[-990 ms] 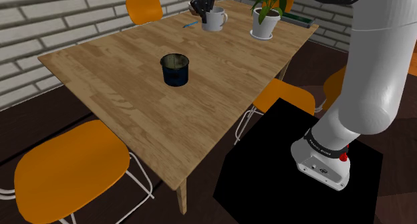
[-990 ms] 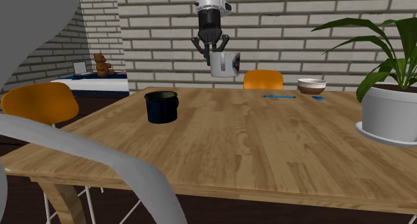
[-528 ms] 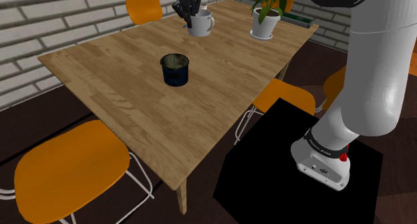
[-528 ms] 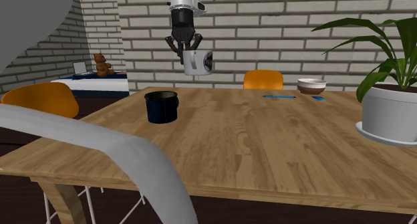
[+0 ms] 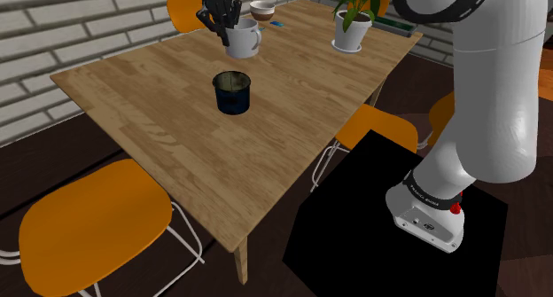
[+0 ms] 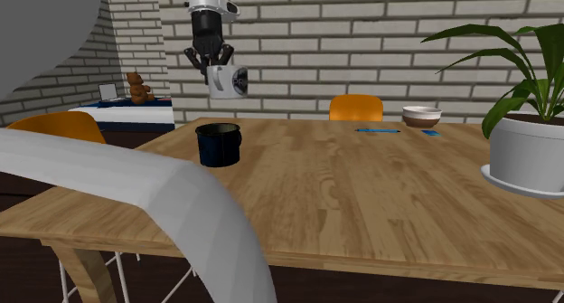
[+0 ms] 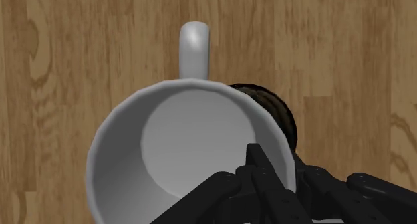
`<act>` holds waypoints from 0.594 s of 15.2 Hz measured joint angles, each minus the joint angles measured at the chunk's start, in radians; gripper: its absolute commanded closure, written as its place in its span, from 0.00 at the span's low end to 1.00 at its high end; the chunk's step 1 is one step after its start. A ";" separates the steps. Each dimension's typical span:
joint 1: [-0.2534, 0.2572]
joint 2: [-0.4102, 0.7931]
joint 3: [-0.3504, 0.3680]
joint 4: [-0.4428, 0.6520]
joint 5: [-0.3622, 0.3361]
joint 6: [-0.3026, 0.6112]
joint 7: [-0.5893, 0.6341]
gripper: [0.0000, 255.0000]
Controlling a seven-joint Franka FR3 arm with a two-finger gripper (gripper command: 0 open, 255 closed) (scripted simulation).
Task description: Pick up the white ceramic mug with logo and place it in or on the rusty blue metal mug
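Note:
The white mug (image 5: 242, 41) with a dark logo hangs upright in the air, my gripper (image 5: 226, 24) shut on its rim from above. In the second exterior view the white mug (image 6: 226, 81) is well above the table, over the dark blue mug (image 6: 218, 145). That blue mug (image 5: 232, 93) stands upright on the wooden table (image 5: 159, 118), nearer the stand than the held mug. From the wrist, one finger reaches inside the white mug (image 7: 180, 139) and one stays outside; my gripper (image 7: 276, 166) clasps the wall. The blue mug's rim (image 7: 279, 109) peeks out beneath it.
A bowl (image 5: 262, 9) and a flat blue item (image 6: 378, 129) lie at the table's far end. A potted plant (image 5: 352, 29) stands toward the shoulder view's right. Orange chairs (image 5: 93, 224) surround the table. A brick wall (image 6: 380, 39) runs behind.
My gripper has carried the white mug toward the shoulder view's left and nearer the stand, from beside the plant to above the blue mug. The blue mug has not moved.

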 measured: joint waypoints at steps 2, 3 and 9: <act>0.030 0.040 0.007 0.077 -0.001 -0.038 0.032 1.00; 0.038 0.043 0.009 0.072 -0.001 -0.030 0.041 1.00; 0.039 0.021 0.012 -0.043 0.002 0.060 0.055 1.00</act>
